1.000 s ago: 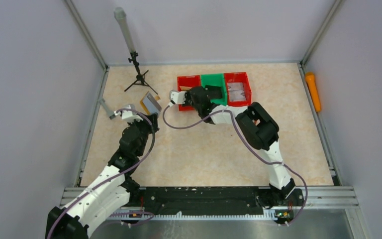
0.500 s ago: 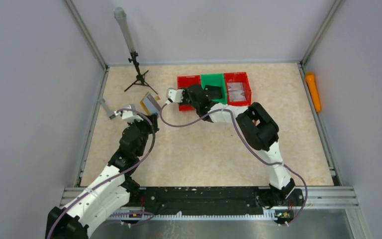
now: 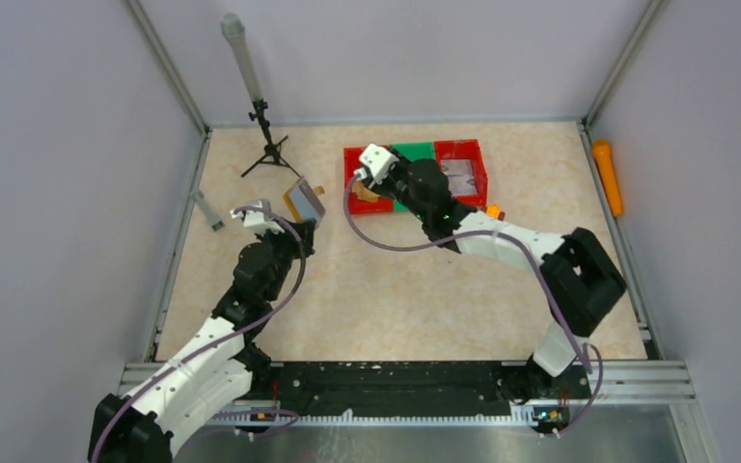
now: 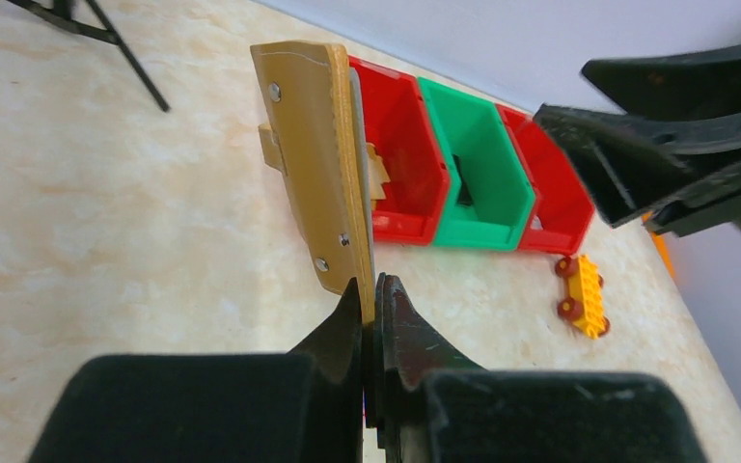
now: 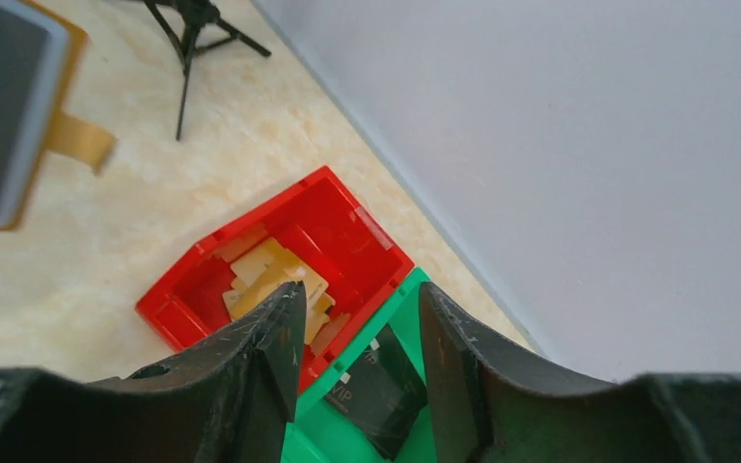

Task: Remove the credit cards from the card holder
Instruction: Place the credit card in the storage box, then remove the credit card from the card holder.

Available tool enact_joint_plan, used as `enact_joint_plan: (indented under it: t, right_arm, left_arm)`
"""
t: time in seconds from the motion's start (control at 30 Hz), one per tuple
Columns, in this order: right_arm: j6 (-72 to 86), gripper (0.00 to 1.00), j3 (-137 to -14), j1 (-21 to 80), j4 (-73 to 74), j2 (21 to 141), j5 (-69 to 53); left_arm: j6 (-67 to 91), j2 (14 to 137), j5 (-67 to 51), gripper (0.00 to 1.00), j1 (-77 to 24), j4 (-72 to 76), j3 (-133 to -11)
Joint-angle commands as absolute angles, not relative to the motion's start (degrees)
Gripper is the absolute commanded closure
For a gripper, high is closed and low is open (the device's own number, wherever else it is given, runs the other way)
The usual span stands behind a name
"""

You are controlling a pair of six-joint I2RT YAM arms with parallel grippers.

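Observation:
The mustard-brown card holder (image 4: 314, 154) stands on edge above the table, and my left gripper (image 4: 371, 285) is shut on its lower corner. From above, the card holder (image 3: 304, 202) hangs left of the bins, its grey lining facing right. Several tan credit cards (image 5: 270, 280) lie piled in the left red bin (image 5: 347, 227). My right gripper (image 5: 359, 318) hovers open over the seam between that bin and the green bin (image 5: 415, 299), with nothing between its fingers. Seen from above, the right gripper (image 3: 378, 185) is over the bins.
A black VIP card (image 5: 381, 386) lies in the green bin. A second red bin (image 3: 461, 174) sits to its right. A yellow toy block (image 4: 584, 294) lies in front of the bins. A black tripod (image 3: 268, 145) stands back left, an orange object (image 3: 608, 178) outside the right rail.
My right gripper has opened and risen higher over the bins, its elbow swinging right. The left gripper has shifted the card holder slightly right.

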State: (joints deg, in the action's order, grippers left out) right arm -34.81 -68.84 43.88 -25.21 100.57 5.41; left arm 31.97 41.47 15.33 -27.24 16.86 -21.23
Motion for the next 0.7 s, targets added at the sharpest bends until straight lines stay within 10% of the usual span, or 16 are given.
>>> enact_joint_plan:
  t: [0.0,0.1,0.67]
  right_arm:
    - [-16.2,0.43,-61.4,44.6,-28.2,90.2,5.4]
    - [-7.6,0.24,-56.7,44.5,-24.6,83.5,7.6]
    - [31.3,0.12,-26.2,32.1,-46.6,65.7,-10.1]
  left_arm:
    - [31.3,43.5,5.1,1.0,-27.0,26.1,-21.2]
    - [31.3,46.2,-3.0,1.0,-27.0,30.7,-21.1]
    - [38.0,62.8,-36.1,1.0,-27.0,56.2,-22.8]
